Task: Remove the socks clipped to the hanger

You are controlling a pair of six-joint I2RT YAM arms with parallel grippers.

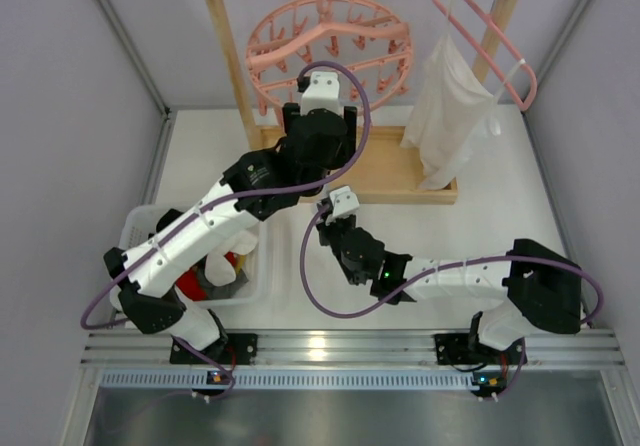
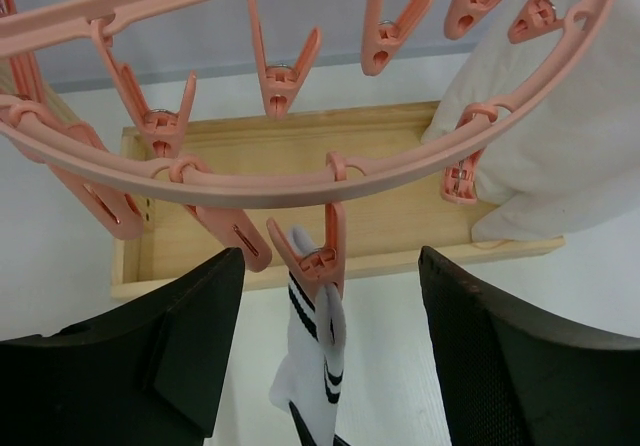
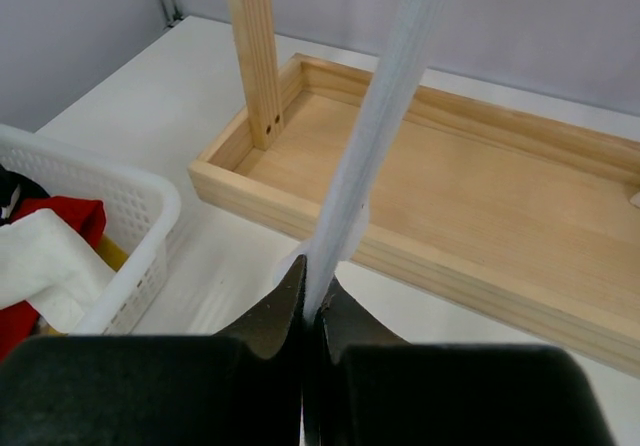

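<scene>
Sock of white fabric with black stripes [image 2: 312, 351] is being held by a clip [image 2: 320, 251] of the round pink plastic ring hanger [image 2: 250, 188], inside the widely spread left gripper [image 2: 330, 266]; its lower end is being pinched by the right gripper [image 3: 310, 311].

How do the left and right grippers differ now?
The left gripper is open, flanking a pink clip on the round pink plastic ring hanger; the right gripper is shut on the white black-striped sock hanging from that clip. The left reaches high, the right sits lower. Both have black fingers.
</scene>
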